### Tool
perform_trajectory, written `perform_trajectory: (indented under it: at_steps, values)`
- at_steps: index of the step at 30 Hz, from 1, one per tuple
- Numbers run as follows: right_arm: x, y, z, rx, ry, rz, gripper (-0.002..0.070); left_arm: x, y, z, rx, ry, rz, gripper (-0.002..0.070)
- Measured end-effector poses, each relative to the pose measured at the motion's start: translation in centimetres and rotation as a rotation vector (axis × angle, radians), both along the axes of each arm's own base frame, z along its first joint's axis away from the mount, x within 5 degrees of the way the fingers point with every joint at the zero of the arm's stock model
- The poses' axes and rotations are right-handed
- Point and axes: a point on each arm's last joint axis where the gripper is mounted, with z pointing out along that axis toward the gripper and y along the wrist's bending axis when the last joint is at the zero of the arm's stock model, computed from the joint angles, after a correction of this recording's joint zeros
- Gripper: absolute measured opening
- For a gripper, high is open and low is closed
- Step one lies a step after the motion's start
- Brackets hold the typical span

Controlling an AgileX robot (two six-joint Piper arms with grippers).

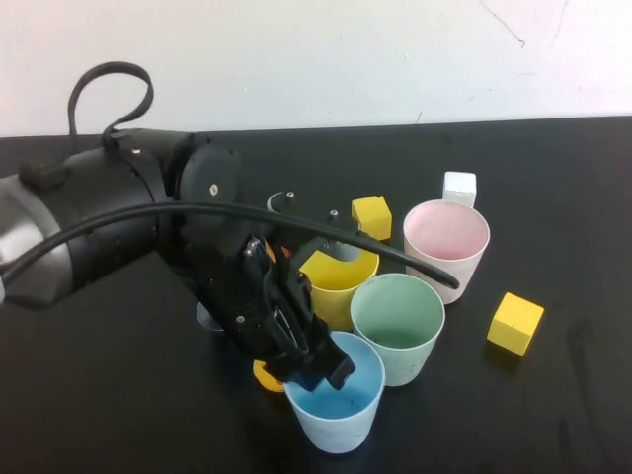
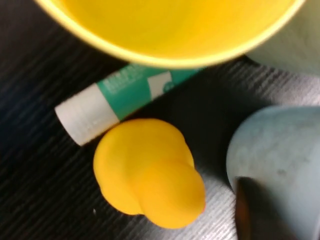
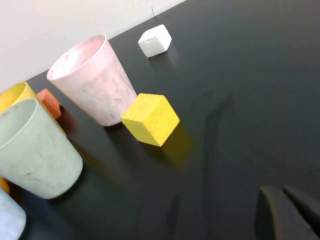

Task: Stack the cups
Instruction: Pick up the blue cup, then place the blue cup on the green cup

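Four cups stand close together on the black table: light blue (image 1: 336, 405) nearest, green (image 1: 398, 324), yellow (image 1: 341, 281) and pink (image 1: 446, 240) farthest right. My left gripper (image 1: 321, 367) is down at the far-left rim of the light blue cup (image 2: 280, 155), whose outer wall shows very close in the left wrist view, with the yellow cup (image 2: 170, 30) just beyond. My right gripper (image 3: 277, 192) is shut with nothing in it. It hangs over bare table, off to the right of the pink cup (image 3: 95, 80) and green cup (image 3: 35, 150).
A yellow rubber toy (image 2: 150, 172) and a green-and-white glue stick (image 2: 125, 95) lie between the yellow and blue cups. Yellow blocks (image 1: 515, 323) (image 1: 372, 215), a white block (image 1: 459, 186) and a small orange block (image 3: 49, 101) lie about. The left arm hides the table's left middle.
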Motion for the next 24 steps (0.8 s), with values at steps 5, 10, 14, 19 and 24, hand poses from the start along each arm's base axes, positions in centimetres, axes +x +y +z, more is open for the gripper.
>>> perform_trajectory:
  at_steps: [5,10,14,19,24]
  values:
    - [0.0,0.0,0.0,-0.001,0.000,0.000,-0.0002,0.1,0.0,1.2,-0.007,-0.031,-0.007,0.0023]
    - [0.0,0.0,0.0,-0.001,0.000,0.000,-0.0002,-1.0,0.7,5.8,-0.029,-0.064,-0.035,0.0010]
    - [0.0,0.0,0.0,-0.001,0.000,0.000,-0.0002,-2.2,1.4,9.8,-0.073,-0.124,-0.039,0.0009]
    - [0.0,0.0,0.0,-0.001,0.000,0.000,-0.0002,-2.4,1.3,12.6,-0.157,-0.220,-0.028,0.0009]
    - [0.0,0.0,0.0,-0.001,0.000,0.000,-0.0002,-0.9,0.3,12.3,-0.211,-0.262,-0.003,0.0009]
